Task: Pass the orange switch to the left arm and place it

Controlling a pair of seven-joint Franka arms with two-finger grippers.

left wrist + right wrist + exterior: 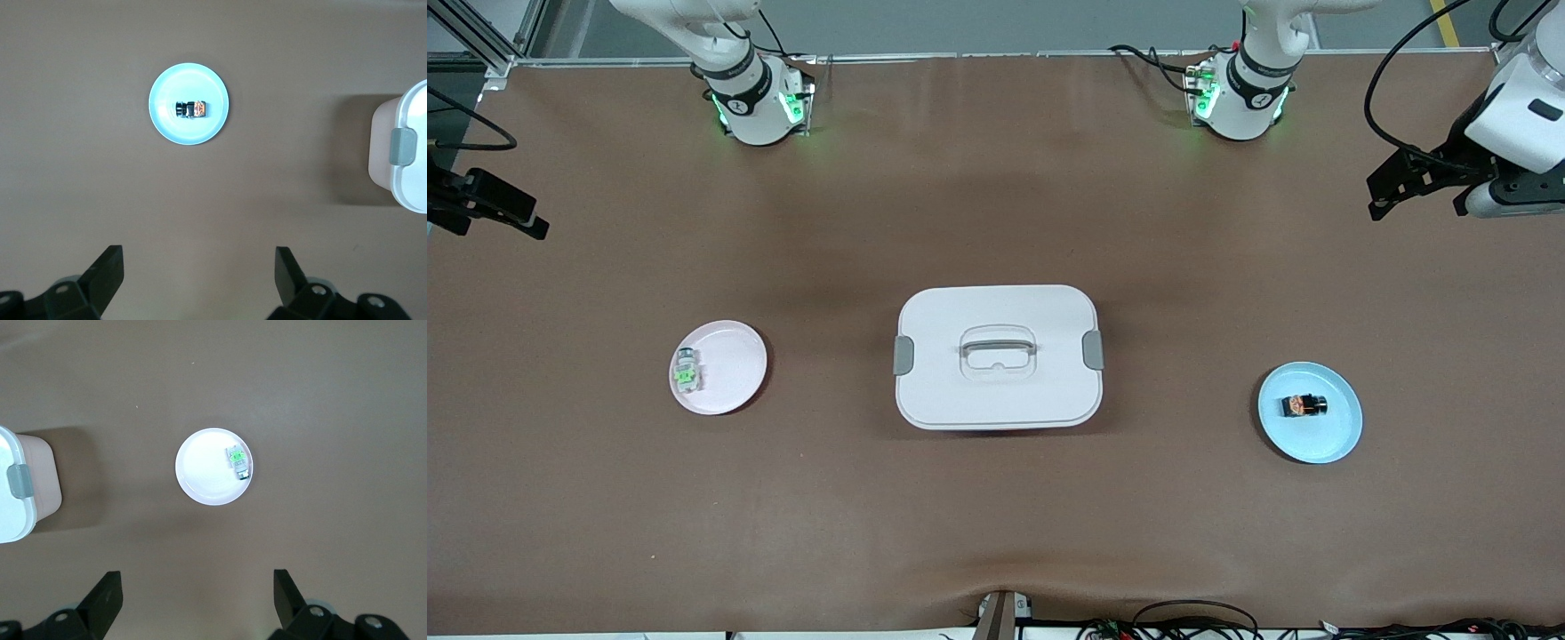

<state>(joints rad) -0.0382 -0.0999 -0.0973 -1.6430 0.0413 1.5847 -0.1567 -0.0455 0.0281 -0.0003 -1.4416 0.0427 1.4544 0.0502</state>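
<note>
The orange switch (1304, 405), a tiny black block with an orange mark, lies on a pale blue plate (1343, 436) toward the left arm's end of the table. In the left wrist view the switch (191, 109) lies on the plate (167, 127). My left gripper (1418, 210) hangs high over that end of the table, open and empty (199, 263). My right gripper (496, 229) hangs high over the right arm's end, open and empty (197, 587). The white box (998, 391) stands mid-table between the two plates.
A pink plate (734, 373) toward the right arm's end holds a pale clear part with a green mark (687, 371), which also shows in the right wrist view (238, 461). The box's clipped ends show in both wrist views, the left (408, 180) and the right (17, 520). Cables lie along the front edge.
</note>
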